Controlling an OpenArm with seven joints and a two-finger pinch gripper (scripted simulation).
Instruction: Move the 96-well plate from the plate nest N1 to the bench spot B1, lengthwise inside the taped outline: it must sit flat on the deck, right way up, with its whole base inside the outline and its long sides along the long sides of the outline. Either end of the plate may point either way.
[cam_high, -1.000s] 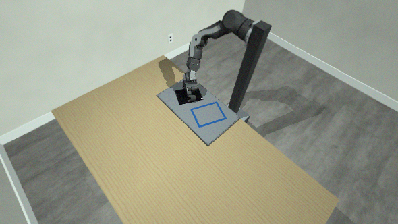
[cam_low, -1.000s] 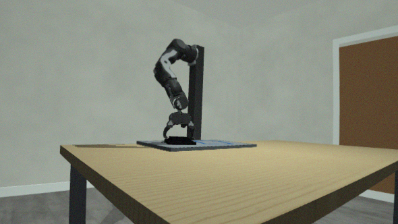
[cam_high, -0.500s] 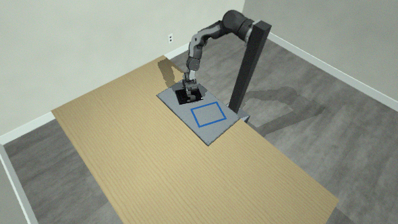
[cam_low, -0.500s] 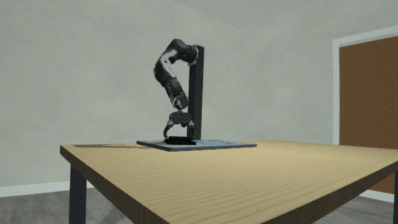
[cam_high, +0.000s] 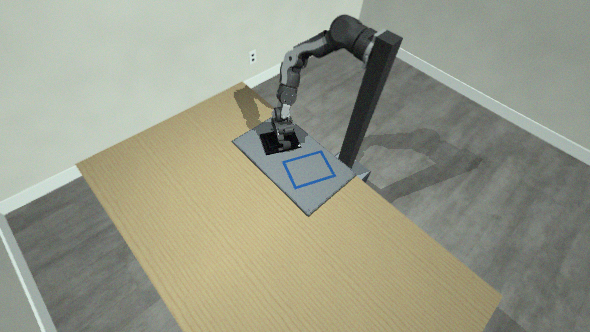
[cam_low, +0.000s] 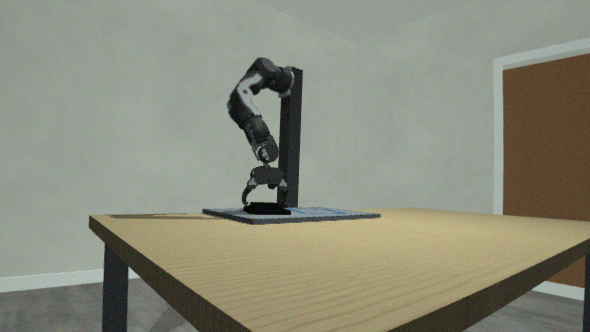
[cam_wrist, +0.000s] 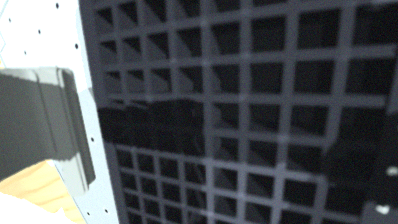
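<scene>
The pincer (cam_low: 263, 199) hangs spread wide and holds nothing, straddling the 96-well plate (cam_high: 276, 141), which lies directly below it in its nest on the grey deck (cam_high: 320, 200) atop the surface (cam_high: 210, 240). The blue outline (cam_high: 308, 170) sits just beside the nest. Whether the fingertips touch the plate's sides cannot be told; in the wrist view its well grid (cam_wrist: 250, 125) runs past the frame, hiding some of its edges

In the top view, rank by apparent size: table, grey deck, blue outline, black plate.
1. Table
2. Grey deck
3. Blue outline
4. Black plate, partly covered by the hand, so its full size is unsure.
</scene>
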